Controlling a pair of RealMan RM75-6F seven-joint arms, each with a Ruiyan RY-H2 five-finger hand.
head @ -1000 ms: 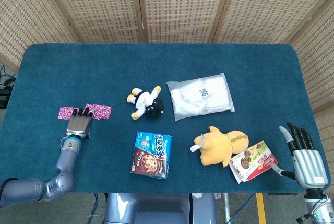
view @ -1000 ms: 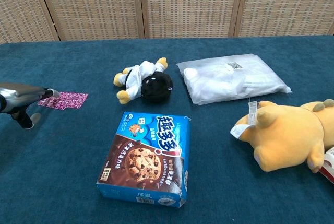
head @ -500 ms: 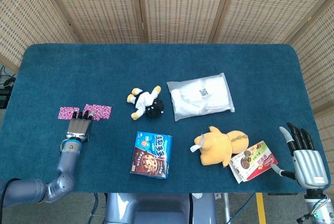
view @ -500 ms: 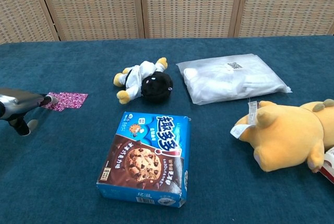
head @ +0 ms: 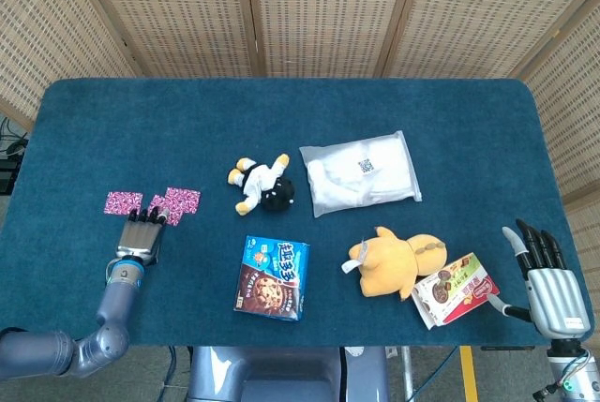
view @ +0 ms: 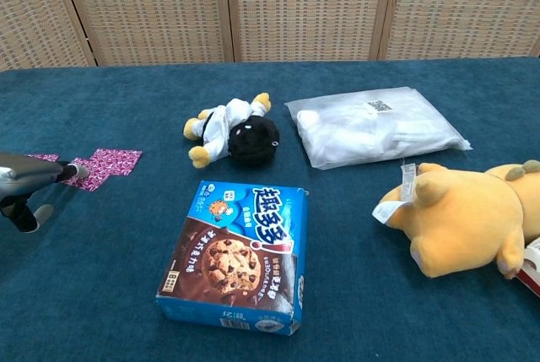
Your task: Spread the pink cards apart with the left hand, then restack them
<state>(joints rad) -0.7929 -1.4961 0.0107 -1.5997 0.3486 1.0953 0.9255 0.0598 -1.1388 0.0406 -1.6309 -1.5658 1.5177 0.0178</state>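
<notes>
Fingers [head: 145, 218] of the left hand [head: 139, 237], apart, seemingly touch spread pink cards [head: 178, 201] near a plush doll [head: 262, 183].

Table cloth [head: 141, 121]: deep teal-blue. Cards [head: 167, 203]: pink, speckled glitter pattern. Cookie box [head: 271, 277]: bright blue, brown chocolate-chip picture. Small plush [head: 262, 183]: white, black, yellow. Large plush [head: 397, 262]: orange-yellow. Bag [head: 360, 173]: translucent white. Snack packet [head: 457, 289]: red and white. Screen [head: 300, 8]: tan weave.
</notes>
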